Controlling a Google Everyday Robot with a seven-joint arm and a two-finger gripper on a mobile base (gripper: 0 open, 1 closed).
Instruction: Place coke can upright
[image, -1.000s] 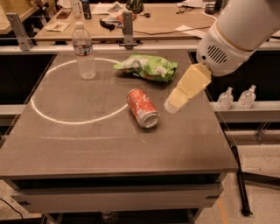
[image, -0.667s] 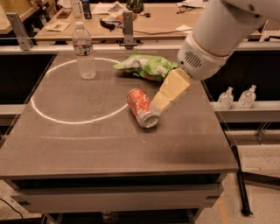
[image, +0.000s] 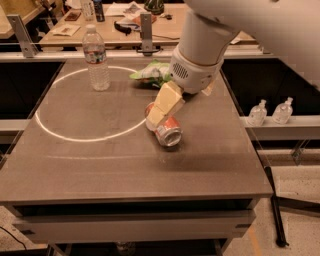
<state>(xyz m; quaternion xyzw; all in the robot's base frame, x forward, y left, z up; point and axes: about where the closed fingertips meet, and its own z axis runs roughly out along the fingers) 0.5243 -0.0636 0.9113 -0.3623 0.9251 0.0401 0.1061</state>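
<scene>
The big dark table (image: 100, 170) lies under the gripper (image: 155, 119) and spreads out on all sides of it. The fat white robot arm (image: 210, 40) comes down from above and from the right, and the gripper sits at its low end. The gripper is tan and points down and to the left, well above the table top near the middle. The gripper is open.

A thin white ring (image: 85, 139) is drawn on the table. Most of it is to the left of the gripper, and its near edge passes just beside the gripper's tip.

The clear water bottle (image: 96, 60) stands upright, well apart from the gripper, to the left and farther back. The green snack bag (image: 149, 74) lies behind the gripper, partly hidden by the arm.

The coke can (image: 169, 134) lies on its side on the table, below the gripper's tip. They are not touching. Part of the can is hidden behind the gripper. Its shiny silver end sticks out to the front and right.

Two small bottles (image: 258, 113) stand on a ledge off the table, far to the right of the gripper.
</scene>
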